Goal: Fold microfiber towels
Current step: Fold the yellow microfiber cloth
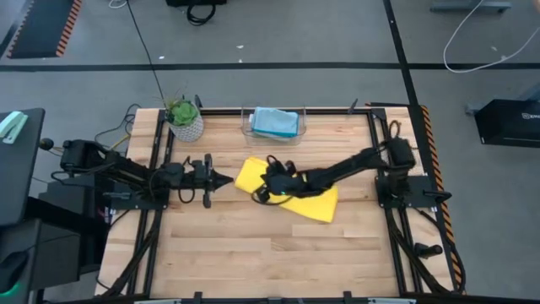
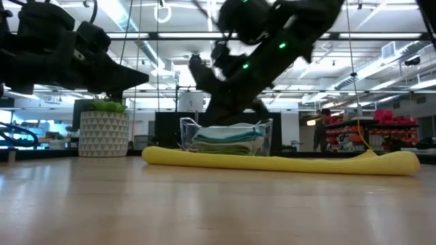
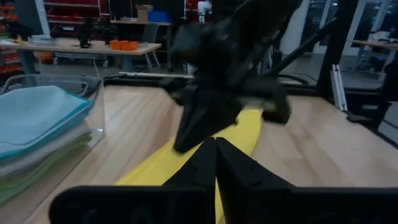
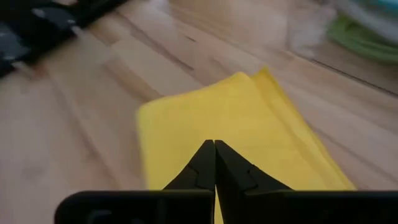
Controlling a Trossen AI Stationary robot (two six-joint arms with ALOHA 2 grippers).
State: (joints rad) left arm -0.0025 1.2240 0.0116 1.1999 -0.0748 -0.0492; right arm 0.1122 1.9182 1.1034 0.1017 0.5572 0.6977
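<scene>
A yellow towel [image 1: 319, 205] lies folded into a long strip on the wooden table, its underside flat on the boards [image 2: 272, 162]. My right gripper [image 1: 257, 192] hovers just above the strip's left part, shut, slanting down toward it [image 4: 214, 144], with nothing between its fingers. My left gripper [image 1: 229, 180] stands shut near the table's left edge, pointing level toward the towel's left end [image 3: 216, 142], apart from it. Folded light blue, pale grey and green towels [image 3: 37, 118] lie stacked in the clear bin [image 1: 274, 124].
The clear bin [image 2: 228, 139] stands at the far edge, behind the yellow towel. A potted plant [image 1: 184, 118] sits in the far left corner. Bare wood [image 1: 270, 253] stretches across the near half of the table. Black rails [image 1: 156, 169] frame the sides.
</scene>
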